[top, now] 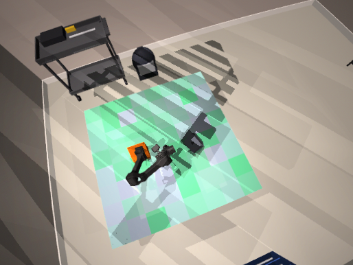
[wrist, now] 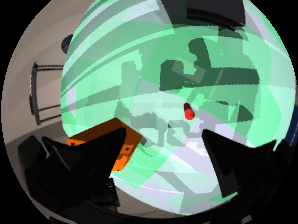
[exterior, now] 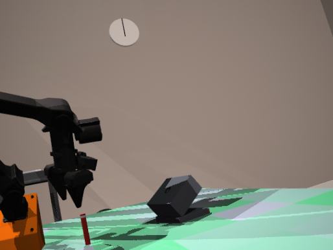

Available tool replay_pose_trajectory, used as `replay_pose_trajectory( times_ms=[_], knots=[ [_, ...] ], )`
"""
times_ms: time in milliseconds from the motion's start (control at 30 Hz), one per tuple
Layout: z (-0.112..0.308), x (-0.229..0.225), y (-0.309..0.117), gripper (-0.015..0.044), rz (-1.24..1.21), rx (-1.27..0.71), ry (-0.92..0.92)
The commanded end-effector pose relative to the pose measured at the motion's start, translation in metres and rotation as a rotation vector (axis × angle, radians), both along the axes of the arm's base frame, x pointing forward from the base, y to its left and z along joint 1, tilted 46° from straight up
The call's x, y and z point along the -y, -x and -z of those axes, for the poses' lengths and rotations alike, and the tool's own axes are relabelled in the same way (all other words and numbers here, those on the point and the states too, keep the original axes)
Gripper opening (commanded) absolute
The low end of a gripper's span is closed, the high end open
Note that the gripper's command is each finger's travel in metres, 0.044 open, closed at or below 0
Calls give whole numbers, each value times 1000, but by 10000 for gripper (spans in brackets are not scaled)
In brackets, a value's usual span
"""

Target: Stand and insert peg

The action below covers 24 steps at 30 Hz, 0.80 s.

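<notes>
The red peg stands on the table on one end, near the orange base; it looks slightly slanted in the exterior view. Its white band is too small to make out clearly. My gripper is open and empty, pointing down above the peg, with a gap between fingertips and peg top. In the wrist view the peg lies beyond the fingertip line and right of the middle. The dark sloped panel stands apart from the peg; its hole is free.
The orange base block is close to the peg. The panel's dark underside or edge shows at the top of the wrist view. A cart and a dark chair stand beyond the green patterned surface.
</notes>
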<state>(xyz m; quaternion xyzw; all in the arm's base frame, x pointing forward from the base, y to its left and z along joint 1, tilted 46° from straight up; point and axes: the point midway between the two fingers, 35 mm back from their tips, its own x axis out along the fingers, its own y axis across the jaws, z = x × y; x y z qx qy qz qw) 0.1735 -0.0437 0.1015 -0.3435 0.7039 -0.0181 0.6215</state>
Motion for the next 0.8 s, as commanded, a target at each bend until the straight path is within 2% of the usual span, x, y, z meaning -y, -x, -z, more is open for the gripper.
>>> replay_pose_trajectory(
  times_ms=[0,167,767],
  knots=[
    [-7,1,-11,440,-13,3,132],
    [-13,-2,-22,440,-47,20,266],
    [-3,8,-24,440,-119,-35,274]
  ],
)
